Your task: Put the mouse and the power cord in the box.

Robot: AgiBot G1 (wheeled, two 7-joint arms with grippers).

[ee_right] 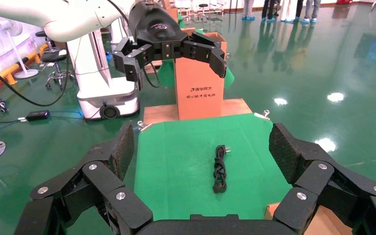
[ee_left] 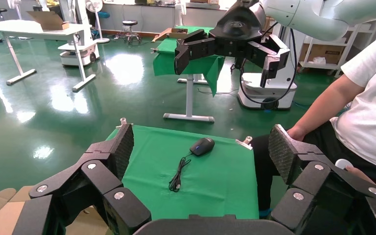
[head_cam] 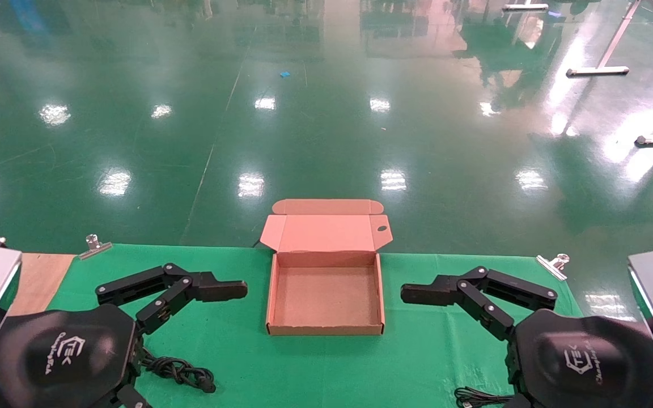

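The left gripper (head_cam: 213, 294) and right gripper (head_cam: 434, 297) hover with fingers spread wide, empty. The power cord (head_cam: 182, 371) lies under the left gripper, the mouse (ee_left: 202, 146) beneath the right. Between them sits the open box (head_cam: 326, 294).

Left gripper (head_cam: 221, 290) hovers at eight o'clock, fingers spread wide, pointing inward. Right gripper (head_cam: 425, 293) mirrors it at four o'clock, apparently just as wide.

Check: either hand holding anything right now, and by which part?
Nothing held. Left hand and right hand are both open and empty; mouse and power cord lie on the table.
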